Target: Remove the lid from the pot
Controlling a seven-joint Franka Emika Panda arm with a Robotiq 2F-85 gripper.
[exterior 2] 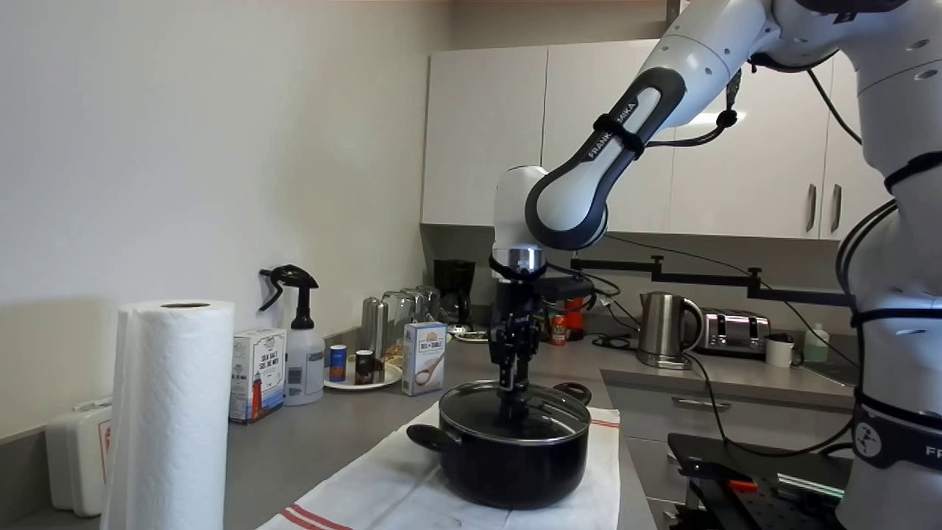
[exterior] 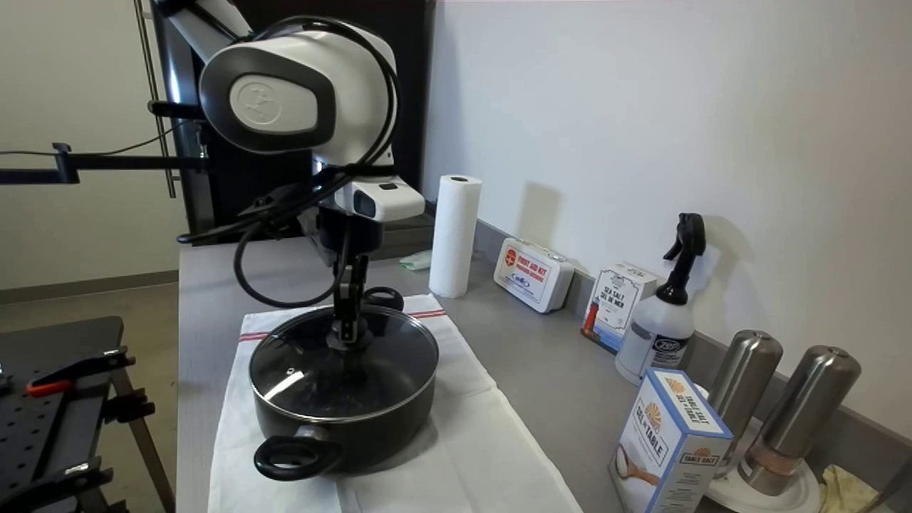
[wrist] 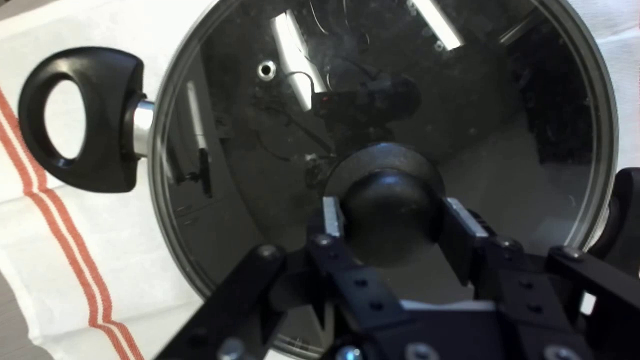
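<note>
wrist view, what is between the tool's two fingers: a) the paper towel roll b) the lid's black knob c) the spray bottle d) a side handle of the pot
b: in the wrist view the black knob of the lid shows between the fingers of the tool, one on each side, while the side handles lie outside them.

I set the paper towel roll [exterior: 454, 239] as dial centre in an exterior view, 12 o'clock up. White cloth [exterior: 463, 456] with red stripes, on the grey counter [exterior: 538, 370]: 6 o'clock. First aid kit [exterior: 531, 276], sea salt box [exterior: 618, 306] and spray bottle [exterior: 655, 331], in that order outward: 4 o'clock. Table salt box [exterior: 670, 442]: between 4 and 5 o'clock. Re-centred on that box in an exterior view, steel kettle [exterior 2: 660, 331] and toaster [exterior 2: 734, 333]: both 3 o'clock.
</note>
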